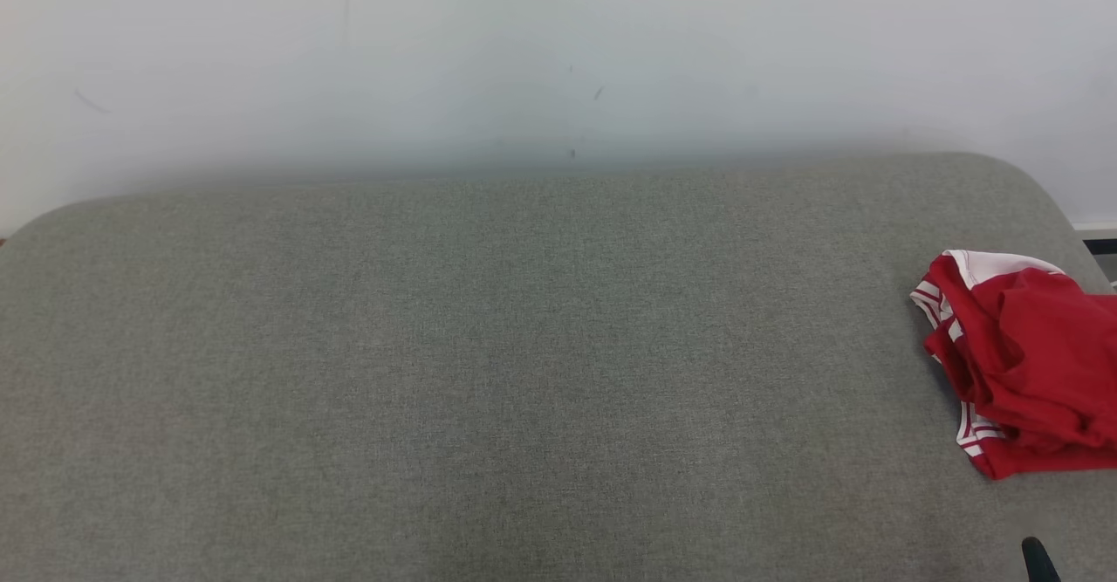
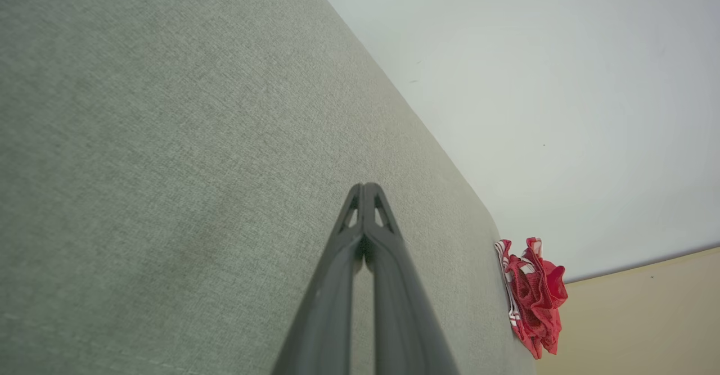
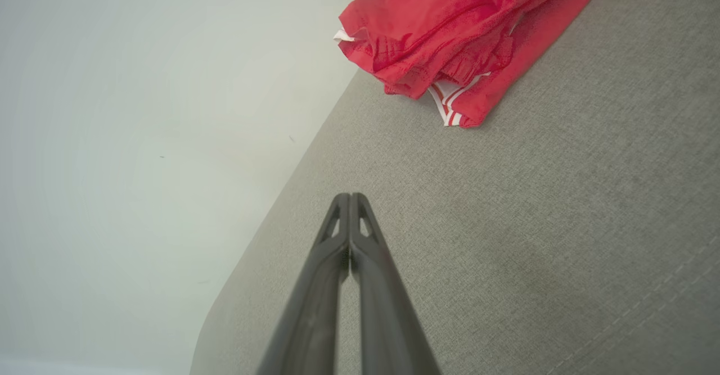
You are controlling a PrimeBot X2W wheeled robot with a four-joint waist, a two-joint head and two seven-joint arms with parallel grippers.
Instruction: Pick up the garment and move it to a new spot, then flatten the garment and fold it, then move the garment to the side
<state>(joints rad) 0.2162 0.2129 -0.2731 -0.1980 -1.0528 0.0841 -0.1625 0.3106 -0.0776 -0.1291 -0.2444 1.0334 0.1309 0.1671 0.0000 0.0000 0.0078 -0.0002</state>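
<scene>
Garment in a red heap, near clenched right gripper, far from clenched left gripper.

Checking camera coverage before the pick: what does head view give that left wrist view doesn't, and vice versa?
Head view: a dark fingertip at lower right, probably the right hand's; the red garment cut off by the frame edge. Left wrist view: the left hand, shut; beige wall past the cushion's end; the garment whole. Both: the garment, white-striped trim, bunched on the grey cushion, and the pale wall.
</scene>
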